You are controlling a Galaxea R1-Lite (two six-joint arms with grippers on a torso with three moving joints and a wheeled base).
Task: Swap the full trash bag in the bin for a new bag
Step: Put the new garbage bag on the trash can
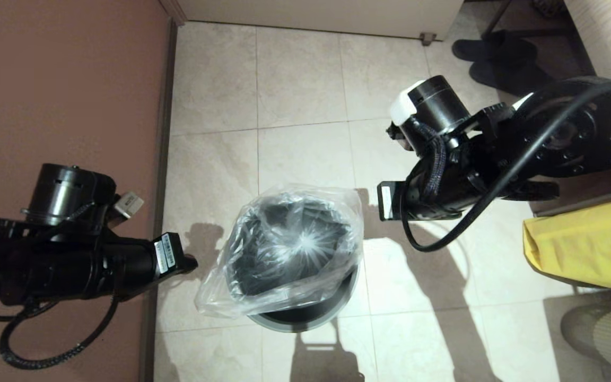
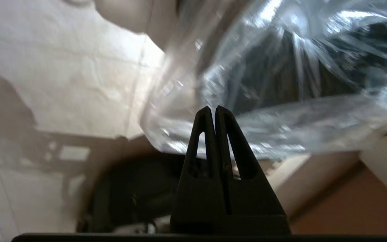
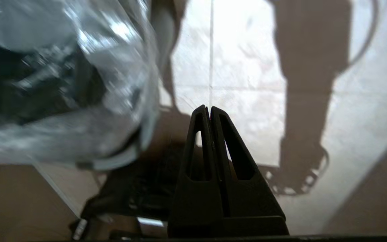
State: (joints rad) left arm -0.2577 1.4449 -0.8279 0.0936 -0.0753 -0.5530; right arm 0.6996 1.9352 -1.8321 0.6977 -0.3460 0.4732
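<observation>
Sitting at lower centre of the head view, the bin is wearing the new bag loosely; both the left end effector and right end effector are pinched closed, empty; next, I judge, reopening and tucking the rim.

Bare floor tiles lie open beyond the bin; the new bag drapes loosely over its mouth, and a yellow sack crowds the right.

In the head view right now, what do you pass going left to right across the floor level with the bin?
Brown wall → left gripper, shut, empty → new bag draped over the bin → right gripper, shut, empty → yellow sack.
</observation>
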